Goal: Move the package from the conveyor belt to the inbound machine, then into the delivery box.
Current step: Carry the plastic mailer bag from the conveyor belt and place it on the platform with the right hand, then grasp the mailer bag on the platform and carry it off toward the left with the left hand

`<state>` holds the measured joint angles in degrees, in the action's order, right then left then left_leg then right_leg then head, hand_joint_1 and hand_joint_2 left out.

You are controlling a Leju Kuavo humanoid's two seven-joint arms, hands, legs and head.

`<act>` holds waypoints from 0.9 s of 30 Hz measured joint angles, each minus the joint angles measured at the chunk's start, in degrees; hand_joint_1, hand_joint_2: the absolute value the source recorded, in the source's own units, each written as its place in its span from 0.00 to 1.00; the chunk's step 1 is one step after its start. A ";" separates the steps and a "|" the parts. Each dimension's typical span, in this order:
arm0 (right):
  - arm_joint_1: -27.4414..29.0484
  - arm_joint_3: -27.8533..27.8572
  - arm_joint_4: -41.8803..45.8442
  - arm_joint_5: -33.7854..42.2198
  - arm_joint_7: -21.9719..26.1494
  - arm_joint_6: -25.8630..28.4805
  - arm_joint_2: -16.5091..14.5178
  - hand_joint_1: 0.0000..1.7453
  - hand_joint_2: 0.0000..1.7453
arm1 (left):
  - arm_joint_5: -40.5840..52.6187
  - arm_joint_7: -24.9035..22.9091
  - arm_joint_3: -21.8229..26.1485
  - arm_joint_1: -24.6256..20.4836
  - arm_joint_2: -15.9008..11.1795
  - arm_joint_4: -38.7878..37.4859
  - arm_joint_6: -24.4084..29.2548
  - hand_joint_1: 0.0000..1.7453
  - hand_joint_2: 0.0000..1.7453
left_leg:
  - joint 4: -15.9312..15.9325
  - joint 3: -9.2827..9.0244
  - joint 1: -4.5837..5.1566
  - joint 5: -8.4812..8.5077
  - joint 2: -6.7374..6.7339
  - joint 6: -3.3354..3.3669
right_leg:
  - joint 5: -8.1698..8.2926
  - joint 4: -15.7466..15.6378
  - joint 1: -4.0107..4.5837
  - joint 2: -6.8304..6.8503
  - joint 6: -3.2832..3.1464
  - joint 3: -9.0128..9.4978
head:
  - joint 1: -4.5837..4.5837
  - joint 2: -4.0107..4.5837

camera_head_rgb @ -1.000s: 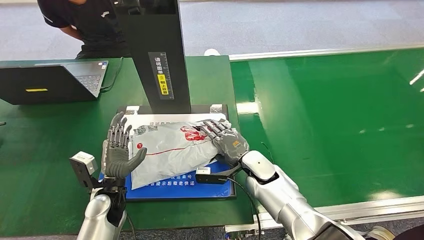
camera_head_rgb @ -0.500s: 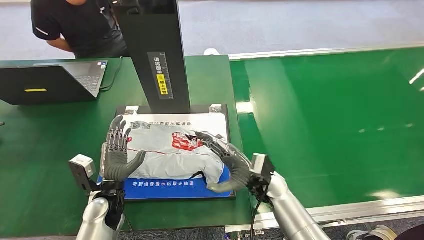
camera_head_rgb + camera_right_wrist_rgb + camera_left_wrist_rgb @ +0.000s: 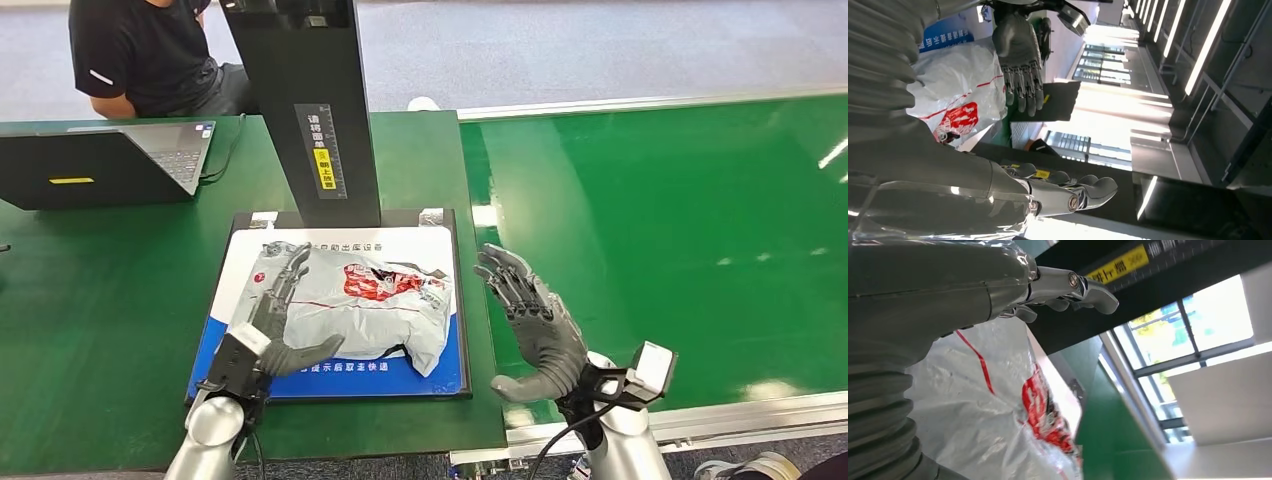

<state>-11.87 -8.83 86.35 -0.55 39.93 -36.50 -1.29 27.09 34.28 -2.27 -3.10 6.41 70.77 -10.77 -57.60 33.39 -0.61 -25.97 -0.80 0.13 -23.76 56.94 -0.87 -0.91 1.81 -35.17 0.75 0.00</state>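
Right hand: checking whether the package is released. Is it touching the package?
Apart. In the head view the right hand stands open past the platform's edge, with blue mat and green table showing between it and the package.

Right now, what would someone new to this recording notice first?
A crumpled grey package with red print lies on the blue-and-white scanning pad at the foot of a tall black post. The left robot hand hovers over the package's left part, while the right robot hand hovers open beside the pad, clear of the package. To the right runs the bare green conveyor belt; a laptop sits far left.
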 joint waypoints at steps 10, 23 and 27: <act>3.38 3.50 2.02 -0.93 -0.15 -0.70 -1.36 0.00 1.00 | 20.74 -5.37 -7.35 -0.04 -2.44 0.11 14.98 0.00 1.00 | 0.01 -0.01 0.00 0.00 0.00 -0.01 | -0.01 0.01 0.01 0.00 -0.01 -0.01 | 0.01 0.00; 6.12 4.75 3.93 -2.88 -1.21 -0.55 -2.97 0.00 1.00 | 46.86 -27.76 -6.45 -0.36 -3.91 0.08 27.84 0.00 1.00 | 0.01 -0.01 -0.01 0.00 -0.01 -0.01 | -0.04 0.03 0.02 -0.01 -0.05 -0.01 | 0.01 0.00; 6.27 5.10 3.96 -3.67 -1.20 -0.52 -3.16 0.00 1.00 | 46.87 -28.96 -5.01 -0.33 -3.93 -0.30 22.23 0.00 1.00 | 0.01 0.00 -0.01 0.00 -0.01 -0.01 | -0.03 0.02 0.01 -0.01 -0.05 -0.01 | 0.01 0.00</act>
<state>-5.61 -3.73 90.31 -4.22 38.73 -37.03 -4.45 73.96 5.32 -7.28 -3.42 2.48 70.48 11.46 -57.58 33.39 -0.62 -25.97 -0.81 0.12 -23.80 56.97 -0.87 -0.92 1.76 -35.18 0.76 0.00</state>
